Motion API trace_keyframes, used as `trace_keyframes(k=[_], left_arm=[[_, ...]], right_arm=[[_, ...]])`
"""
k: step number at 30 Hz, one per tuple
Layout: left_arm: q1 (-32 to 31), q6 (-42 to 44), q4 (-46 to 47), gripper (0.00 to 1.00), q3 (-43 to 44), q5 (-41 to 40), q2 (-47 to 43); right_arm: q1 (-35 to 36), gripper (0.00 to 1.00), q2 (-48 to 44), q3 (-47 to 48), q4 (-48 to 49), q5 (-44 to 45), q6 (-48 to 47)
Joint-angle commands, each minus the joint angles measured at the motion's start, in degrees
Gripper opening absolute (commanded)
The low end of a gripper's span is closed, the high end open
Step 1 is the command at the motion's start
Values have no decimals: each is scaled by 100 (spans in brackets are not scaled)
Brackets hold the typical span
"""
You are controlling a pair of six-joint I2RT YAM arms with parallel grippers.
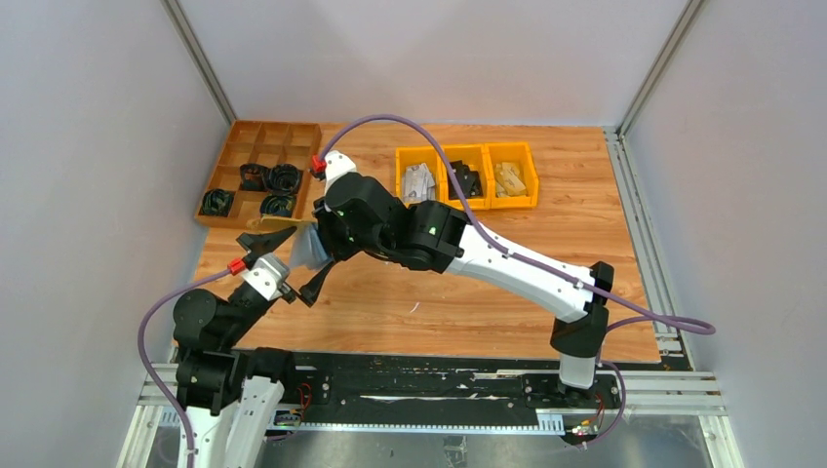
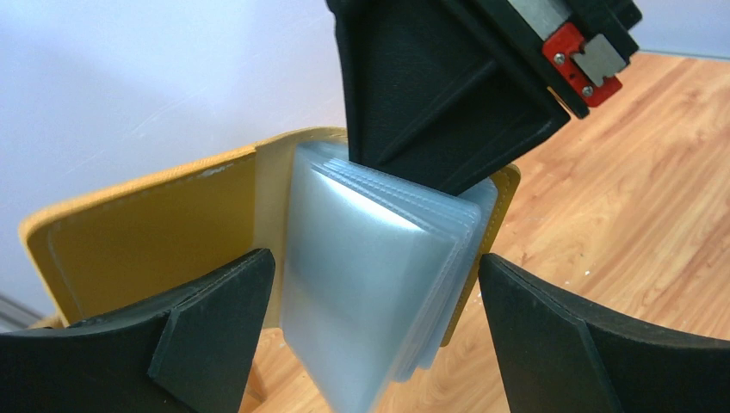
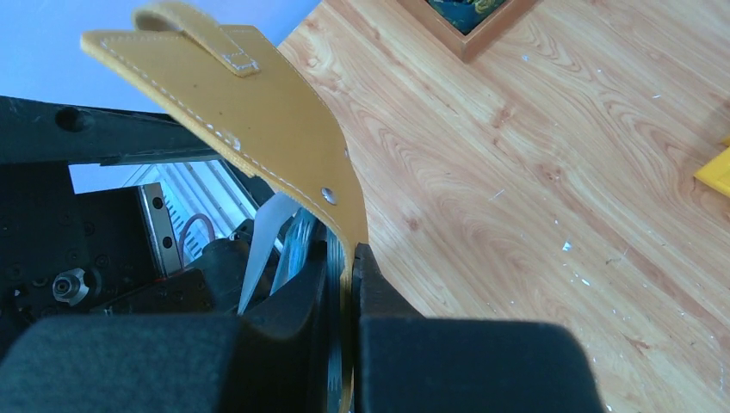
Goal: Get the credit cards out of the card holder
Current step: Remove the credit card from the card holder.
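Note:
The card holder (image 1: 276, 226) is a mustard-yellow wallet held open above the table's left side. My right gripper (image 1: 322, 234) is shut on one of its covers and a few sleeves (image 3: 349, 284), from above. The cover (image 3: 258, 129) and snap tab (image 3: 198, 34) curl up past the fingers. My left gripper (image 1: 297, 261) is open. In the left wrist view its fingers (image 2: 215, 327) stand either side of the grey-blue sleeves (image 2: 370, 275) without touching them. The other cover (image 2: 163, 232) hangs open to the left. I cannot tell any credit card apart from the sleeves.
A brown compartment tray (image 1: 234, 146) with black coiled items stands at the back left. Three yellow bins (image 1: 466, 151) with small parts stand at the back centre. Grey walls close in the left, back and right sides.

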Motion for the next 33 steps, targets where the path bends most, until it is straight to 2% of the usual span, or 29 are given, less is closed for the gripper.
trace_keyframes(k=[1, 4, 10, 15, 23, 30, 33], left_arm=[[-32, -165, 153, 100, 199, -608, -81], [-37, -175, 145, 100, 172, -690, -220], [-37, -145, -581, 100, 651, -556, -82], [-37, -226, -787, 100, 882, -575, -87], [-36, -484, -320, 100, 613, -624, -59], [-35, -657, 153, 100, 683, -1677, -71], [-32, -593, -233, 92, 879, -1043, 16]], right_arm=[[113, 0, -407, -325, 308, 22, -86], [111, 0, -493, -401, 321, -9, -147], [118, 0, -816, -817, 471, -13, -363], [118, 0, -1060, -1181, 608, -8, -526], [114, 0, -1151, -1256, 735, -463, -526], [116, 0, -1620, -1920, 1082, -1169, -1044], [98, 0, -1853, -2205, 1258, -1284, -1155]])
